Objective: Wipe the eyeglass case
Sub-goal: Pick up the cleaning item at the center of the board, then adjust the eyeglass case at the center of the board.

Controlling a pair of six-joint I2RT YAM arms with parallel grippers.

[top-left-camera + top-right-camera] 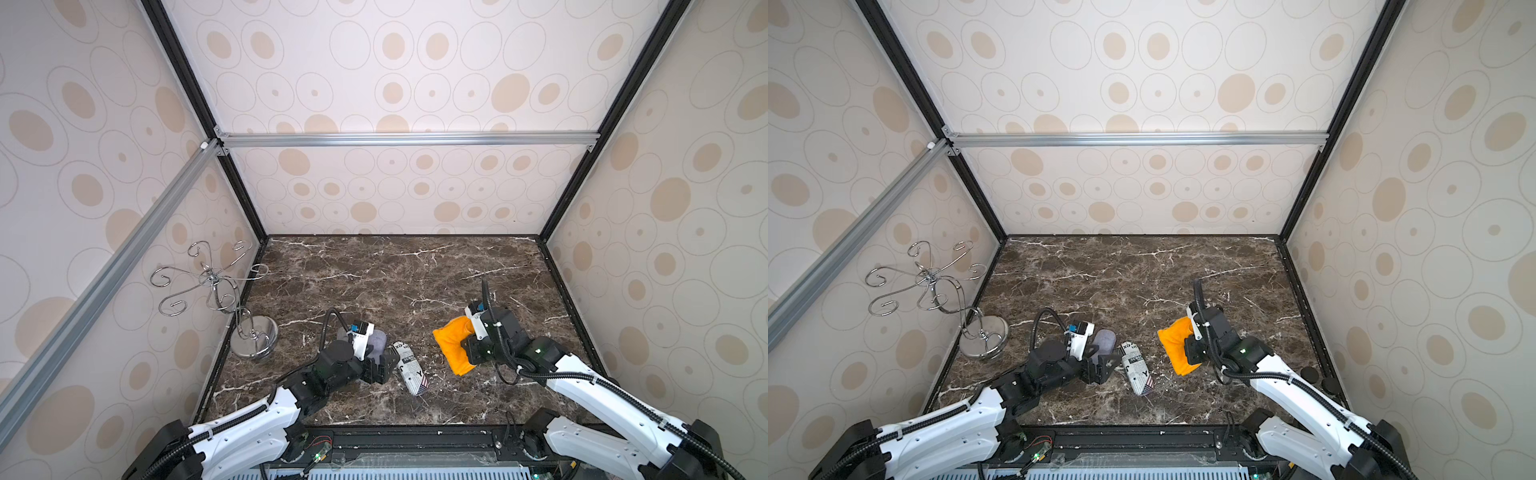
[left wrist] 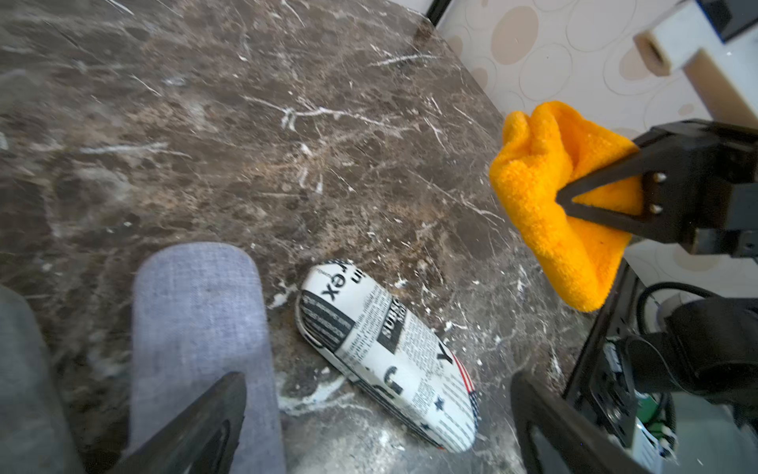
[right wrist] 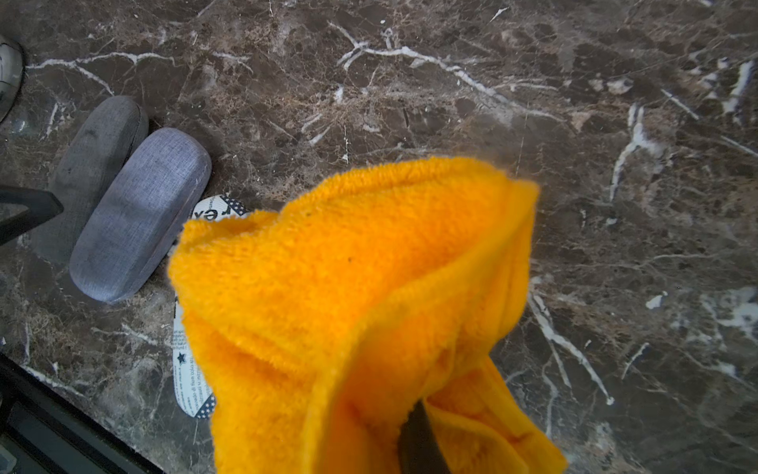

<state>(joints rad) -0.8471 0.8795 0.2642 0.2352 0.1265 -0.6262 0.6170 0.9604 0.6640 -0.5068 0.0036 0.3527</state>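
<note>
- Here, the newspaper-print case [image 1: 409, 368] lies flat on the marble table [image 1: 395, 282], near the front edge and a little left of centre, its long axis slanted. It is shut, so its contents cannot be seen.
- Just to its left lies a grey-blue case [image 2: 197, 320], and beyond that a dark grey case [image 3: 94, 160], the two side by side and touching or nearly so. Both are closed as well.
- The left gripper [image 1: 390, 368] sits low beside the newspaper-print case with its jaws spread wide and nothing between them. The left wrist view looks down on the case between the two fingers; whether a finger touches it I cannot tell.
- The right gripper [image 1: 469, 349] is clamped tight on an orange cloth [image 1: 453, 347], which hangs bunched from the jaws to the right of the newspaper-print case. A strip of bare marble separates cloth and case — they are apart.
- A chrome stand [image 1: 253, 336] with curled hooks stands at the table's left edge, close against the wall and well clear of the cases.
- The far half of the marble is open, as is the right side behind the cloth. The near edge ends at a black rail [image 1: 415, 434], which is close to the newspaper-print case's near end.
</note>
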